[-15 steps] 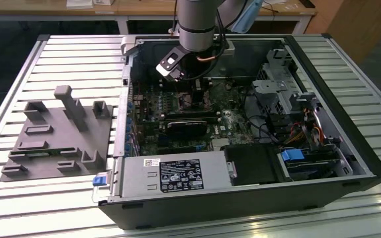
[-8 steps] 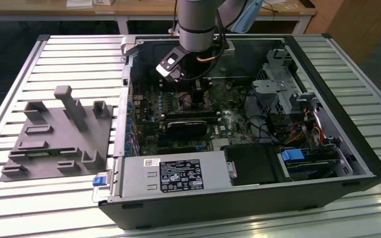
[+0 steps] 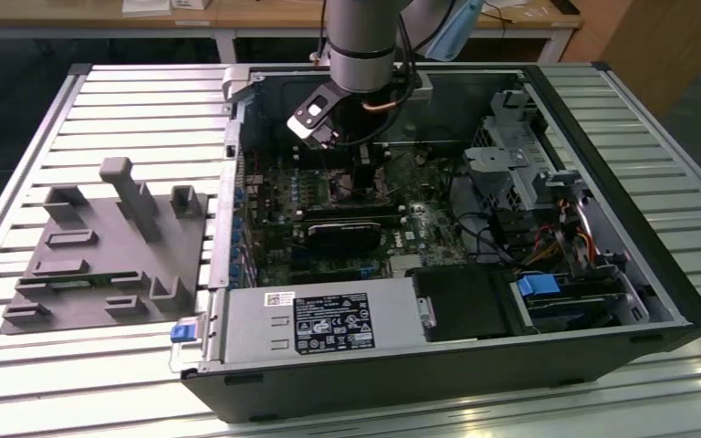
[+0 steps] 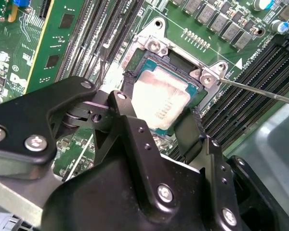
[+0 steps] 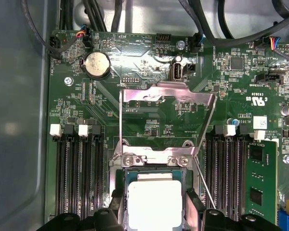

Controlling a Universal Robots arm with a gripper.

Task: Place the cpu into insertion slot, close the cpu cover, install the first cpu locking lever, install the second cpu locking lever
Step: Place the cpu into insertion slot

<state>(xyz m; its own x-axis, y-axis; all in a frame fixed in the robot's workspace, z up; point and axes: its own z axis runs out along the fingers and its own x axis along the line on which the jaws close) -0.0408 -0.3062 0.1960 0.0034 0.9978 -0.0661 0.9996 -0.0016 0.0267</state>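
Silver-grey cpu (image 4: 160, 98) sits in the black-framed insertion slot (image 4: 179, 57), directly under the end effector (image 4: 157, 101) and closely flanked by it on two sides. The end effector is open, not clamped on the chip. Cpu cover (image 5: 139, 94) stands open, off the slot, just beyond the end effector over the green board (image 5: 149, 53). Thin lever rod (image 4: 260, 91) sticks out free beside the slot. Exterior view: arm reaches down into open computer case (image 3: 448, 388) on slatted tabletop (image 3: 120, 100).
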